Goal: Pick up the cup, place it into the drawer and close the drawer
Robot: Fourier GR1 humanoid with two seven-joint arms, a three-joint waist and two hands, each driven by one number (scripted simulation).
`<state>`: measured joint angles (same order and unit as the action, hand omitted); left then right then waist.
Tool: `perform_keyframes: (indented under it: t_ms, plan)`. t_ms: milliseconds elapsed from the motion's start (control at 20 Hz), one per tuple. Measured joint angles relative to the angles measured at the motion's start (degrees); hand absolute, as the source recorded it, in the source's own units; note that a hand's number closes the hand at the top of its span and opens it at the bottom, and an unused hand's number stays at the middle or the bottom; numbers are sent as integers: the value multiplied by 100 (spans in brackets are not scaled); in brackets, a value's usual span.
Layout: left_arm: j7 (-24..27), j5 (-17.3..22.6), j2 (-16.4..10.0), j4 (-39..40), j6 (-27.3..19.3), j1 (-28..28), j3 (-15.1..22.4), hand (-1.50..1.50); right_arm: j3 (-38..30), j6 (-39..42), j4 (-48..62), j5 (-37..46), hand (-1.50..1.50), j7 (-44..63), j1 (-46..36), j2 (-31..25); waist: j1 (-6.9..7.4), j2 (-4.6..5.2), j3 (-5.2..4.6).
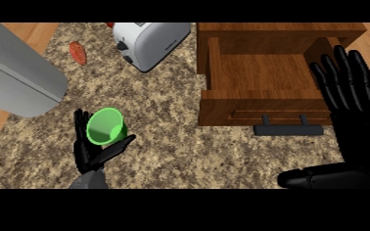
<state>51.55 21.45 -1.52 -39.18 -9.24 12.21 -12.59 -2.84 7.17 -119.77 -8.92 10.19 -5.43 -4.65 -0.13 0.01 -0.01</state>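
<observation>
Left hand [90, 151] curls round the smooth green cup [106, 127] above a speckled stone counter [180, 147].

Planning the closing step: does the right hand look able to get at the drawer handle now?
Probably yes. The right hand is open and empty beside the open drawer; the handle juts from its front, with nothing between them.

Front-left, over the speckled stone counter [188, 147], the green plastic cup [106, 126] sits in the black left hand [90, 154]. Behind it, centre rear: white toaster [148, 43]. Right of the toaster lies the open brown wooden drawer [260, 73], with the black right hand [347, 98] at its right side.
</observation>
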Motion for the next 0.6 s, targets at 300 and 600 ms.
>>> perform_keyframes:
  t_ms: [300, 600]
  plan:
    - [93, 181, -105, 313, 745, 169, -42, -150, -48, 58, -46, -38, -150, 5, 71, -48, -8, 1, -3]
    - [426, 249, -214, 861, 1354, 499, -120, 150, -95, 87, 29, -106, -150, 25, 16, -60, -15, 5, -3]
